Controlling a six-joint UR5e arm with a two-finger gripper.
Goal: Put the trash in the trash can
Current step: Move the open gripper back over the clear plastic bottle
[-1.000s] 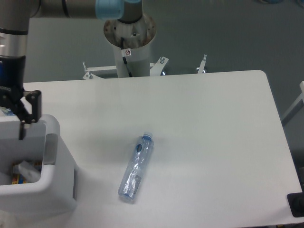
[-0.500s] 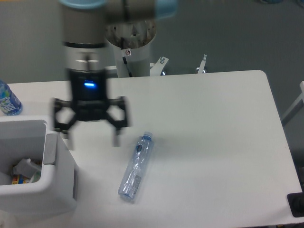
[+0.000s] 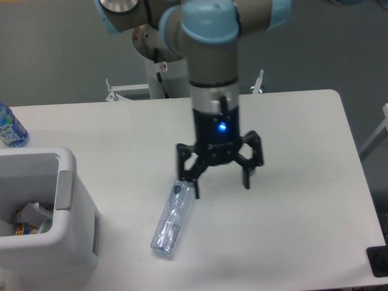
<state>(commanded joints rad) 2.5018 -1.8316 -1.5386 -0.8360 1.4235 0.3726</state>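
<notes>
The claw [image 3: 220, 183] hangs over the middle of the white counter [image 3: 291, 139], pointing down, its two fingers spread wide apart with nothing between them; a blue light glows on the body above. The crushed clear bottle [image 3: 173, 219] lies flat on the counter, running diagonally from its upper end near the claw down toward the front left. Its upper end sits at the tip of the claw's left-hand finger [image 3: 195, 189] as seen by the camera; the finger overlaps the cap end, and contact cannot be confirmed. The rest of the bottle lies outside the gap between the fingers, below and to the left of it. The white bin [image 3: 66, 167] stands at the counter's left edge, well apart from the claw. Crumpled white paper [image 3: 29, 213] lies inside the bin, next to some coloured scraps. A water bottle with a blue label [image 3: 11, 127] stands behind the bin at the far left.
</notes>
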